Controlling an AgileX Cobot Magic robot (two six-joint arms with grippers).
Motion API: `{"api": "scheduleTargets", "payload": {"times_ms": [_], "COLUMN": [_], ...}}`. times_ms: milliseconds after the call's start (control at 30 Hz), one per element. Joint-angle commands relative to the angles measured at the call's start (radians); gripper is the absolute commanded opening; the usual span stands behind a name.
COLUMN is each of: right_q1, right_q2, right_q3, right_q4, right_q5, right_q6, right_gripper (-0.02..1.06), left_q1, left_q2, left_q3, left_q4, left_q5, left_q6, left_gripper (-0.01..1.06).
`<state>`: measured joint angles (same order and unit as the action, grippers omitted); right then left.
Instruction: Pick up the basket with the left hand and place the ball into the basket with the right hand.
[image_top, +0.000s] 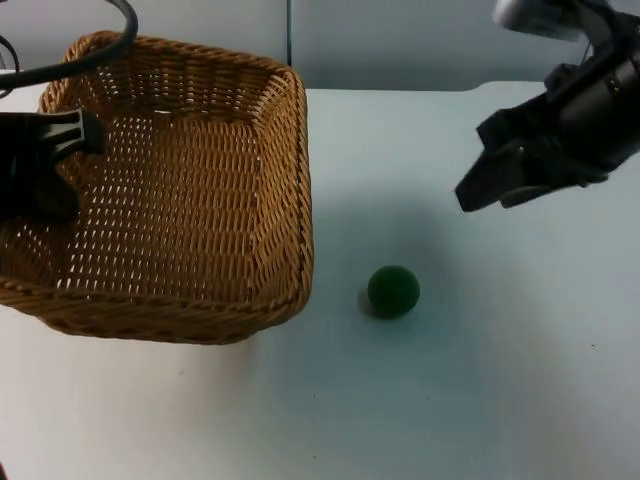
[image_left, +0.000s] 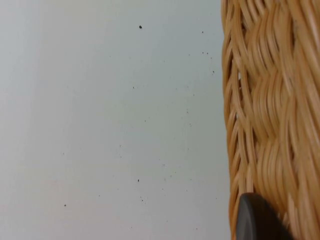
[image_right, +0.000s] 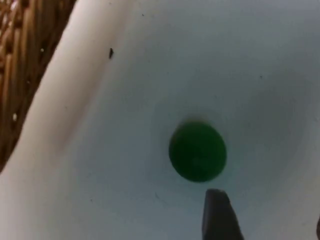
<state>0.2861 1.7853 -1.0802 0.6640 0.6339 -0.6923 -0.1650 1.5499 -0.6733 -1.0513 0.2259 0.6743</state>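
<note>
The right gripper (image_top: 495, 190) hung above the bench (image_top: 480, 400), fingers spread apart, nothing between them. The green ball (image_top: 393, 291) sat on the bench below and ahead of it, near but untouched. Well to the left of the ball, the left gripper (image_top: 70, 135) was clamped on the wicker basket (image_top: 200, 200) at its far rim.

Basket (image_top: 200, 200): woven wicker, tan, rough ribbed weave, slight sheen. Ball (image_top: 393, 291): dark green, matt, fuzzy-looking. Desk (image_top: 480, 400): white, smooth, matt, w/ tiny dark specks.
</note>
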Motion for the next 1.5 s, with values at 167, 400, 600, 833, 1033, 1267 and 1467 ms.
{"api": "scheduleTargets", "payload": {"times_ms": [167,400,600,833,1033,1267,1467], "right_q1": [0.089,0.095,0.095,0.106,0.156,0.252,0.262], "right_q2": [0.012,0.040,0.105,0.207,0.233,0.254,0.290], "right_q3": [-0.086,-0.099,-0.101,-0.101,-0.101,-0.101,-0.101], "right_q4": [0.004,-0.014,-0.012,-0.026,-0.087,-0.165,-0.198], "right_q5": [-0.104,-0.165,-0.198,-0.215,-0.236,-0.279,-0.290], "right_q6": [-0.010,-0.010,0.007,0.001,-0.023,-0.014,0.034], "right_gripper": [0.49,0.55,0.65,0.65,0.65,0.65,0.65], "left_q1": [-0.001,-0.001,-0.001,-0.001,-0.001,-0.001,-0.001], "left_q2": [-0.014,-0.014,-0.014,-0.014,-0.014,-0.014,-0.014], "left_q3": [0.000,0.000,0.000,0.000,0.000,0.000,0.000], "left_q4": [-0.016,-0.016,-0.016,-0.016,-0.016,-0.016,-0.016], "left_q5": [0.009,0.009,0.009,0.006,-0.002,-0.002,-0.002], "left_q6": [-0.001,-0.001,-0.001,-0.001,-0.001,-0.001,-0.001], "left_gripper": [0.00,0.00,0.00,0.00,0.00,0.00,0.00]}}
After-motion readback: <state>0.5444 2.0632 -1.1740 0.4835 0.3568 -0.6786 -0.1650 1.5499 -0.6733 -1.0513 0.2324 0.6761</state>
